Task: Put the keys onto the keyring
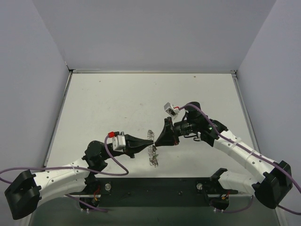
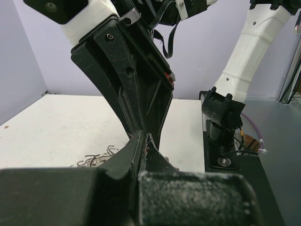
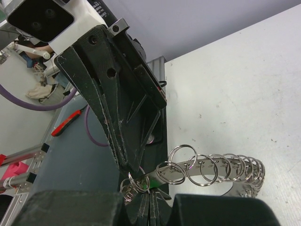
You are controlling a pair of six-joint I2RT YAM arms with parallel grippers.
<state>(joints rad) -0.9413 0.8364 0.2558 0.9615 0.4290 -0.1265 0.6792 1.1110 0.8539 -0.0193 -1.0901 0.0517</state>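
Observation:
The keyring (image 1: 153, 148) is a curved silvery band strung with several small wire loops (image 3: 221, 167). It hangs high over the white table (image 1: 117, 99) between both arms. My left gripper (image 1: 151, 140) is shut, its tips (image 3: 131, 165) pinched on the loops near the band's middle. My right gripper (image 1: 158, 141) meets it tip to tip and is shut (image 3: 150, 201). A small green key head (image 3: 153, 184) shows right at its tips, against the band. In the left wrist view the left gripper (image 2: 144, 139) is shut under the right fingers (image 2: 136, 94), with ring wires (image 2: 96, 159) behind. Other keys are hidden.
The black base plate (image 1: 155, 188) runs along the near edge, and the right arm's mount (image 2: 221, 127) stands on it. Pale walls close in the table at the left, back and right. A purple cable (image 1: 117, 165) loops beside the left arm.

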